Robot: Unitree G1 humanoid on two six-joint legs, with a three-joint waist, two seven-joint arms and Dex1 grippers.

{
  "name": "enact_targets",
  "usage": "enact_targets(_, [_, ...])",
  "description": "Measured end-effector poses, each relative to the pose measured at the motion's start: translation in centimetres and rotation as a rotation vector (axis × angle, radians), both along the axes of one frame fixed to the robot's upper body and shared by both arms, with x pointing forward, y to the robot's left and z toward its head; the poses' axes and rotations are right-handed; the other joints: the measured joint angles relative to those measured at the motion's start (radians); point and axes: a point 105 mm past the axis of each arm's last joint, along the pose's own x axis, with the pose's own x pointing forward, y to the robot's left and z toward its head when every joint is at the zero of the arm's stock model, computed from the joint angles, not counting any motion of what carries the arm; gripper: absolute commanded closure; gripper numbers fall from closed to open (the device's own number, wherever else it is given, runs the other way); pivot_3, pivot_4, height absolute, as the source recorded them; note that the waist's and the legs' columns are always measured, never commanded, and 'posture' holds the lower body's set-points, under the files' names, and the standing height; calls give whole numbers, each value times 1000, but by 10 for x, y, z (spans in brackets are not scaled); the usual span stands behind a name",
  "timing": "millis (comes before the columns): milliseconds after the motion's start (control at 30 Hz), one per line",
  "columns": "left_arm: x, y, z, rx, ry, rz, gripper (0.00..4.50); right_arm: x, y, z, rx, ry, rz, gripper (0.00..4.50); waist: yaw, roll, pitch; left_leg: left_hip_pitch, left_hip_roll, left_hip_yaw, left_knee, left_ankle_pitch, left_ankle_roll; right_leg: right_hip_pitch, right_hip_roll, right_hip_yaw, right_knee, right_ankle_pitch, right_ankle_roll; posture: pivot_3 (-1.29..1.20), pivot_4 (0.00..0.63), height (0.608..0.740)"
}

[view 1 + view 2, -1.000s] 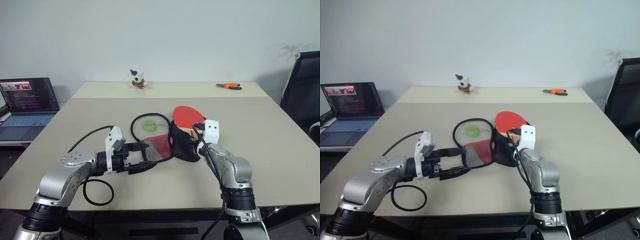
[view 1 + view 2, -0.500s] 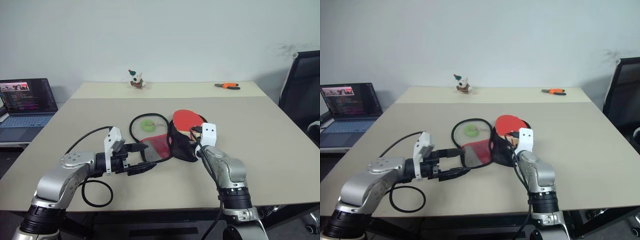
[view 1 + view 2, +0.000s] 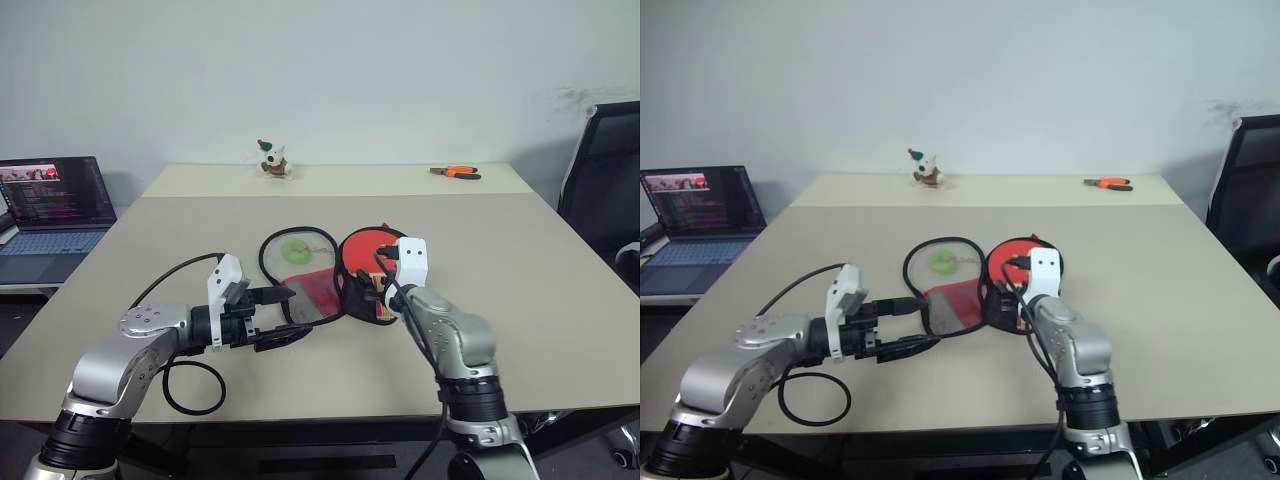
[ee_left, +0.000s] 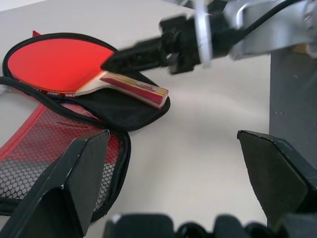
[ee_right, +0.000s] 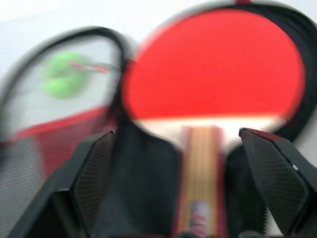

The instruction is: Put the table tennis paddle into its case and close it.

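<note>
The table tennis paddle (image 3: 360,246) lies red face up on the black half of the case (image 4: 130,112), with its striped wooden handle (image 4: 132,90) pointing towards me. The mesh half (image 3: 312,291), with its red patch, lies flat to the left. My right gripper (image 5: 176,133) is open, with its fingers spread on either side of the handle, just above it. My left gripper (image 3: 288,315) is open and holds nothing; it is level at the near edge of the mesh half.
A yellow-green ball (image 3: 297,248) shows inside the round black rim of the mesh half. A laptop (image 3: 52,203) is at the far left, a small toy figure (image 3: 272,160) and orange pliers (image 3: 456,172) at the back, and a black chair (image 3: 606,170) at the right.
My right gripper has opened and shifted a little up and to the left. The black half, bunched up before, now lies flatter with the paddle on it. The left arm has not moved.
</note>
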Motion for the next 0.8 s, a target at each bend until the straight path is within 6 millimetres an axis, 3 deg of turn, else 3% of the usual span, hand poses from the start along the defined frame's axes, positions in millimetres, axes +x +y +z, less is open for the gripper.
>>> enact_targets(100, [0,2,0,4,0,7,0,-11,-6,1,-28,-10,101,34,0,0,0,0,0,-1,1,0,0,1,0,0,0,0,0,0,150,740])
enact_targets(267, [4,7,0,5,-7,48,0,-18,-27,-19,-88,48,128,34,0,0,0,2,0,0,1,0,0,2,0,0,0,0,0,0,150,740])
enact_targets(433, [30,30,-9,42,-22,244,0,-43,-26,6,-142,-54,394,34,0,-1,0,2,0,-1,1,0,0,2,1,-1,0,0,0,0,150,740])
enact_targets(533, [42,41,-13,71,-36,320,566,-58,-26,21,-117,-87,539,0,0,-1,0,2,0,-1,1,0,0,2,1,-1,0,0,0,0,150,740])
enact_targets(700, [66,55,-20,108,-39,429,2346,-66,-42,49,-158,-148,622,0,3,-1,-1,2,-6,-2,2,0,0,3,1,-2,0,0,0,0,150,740])
enact_targets(800, [78,60,-29,129,-23,483,3463,-67,-45,53,-162,-158,633,0,3,-1,-1,1,-6,-2,2,0,0,3,0,-2,0,0,0,0,150,740])
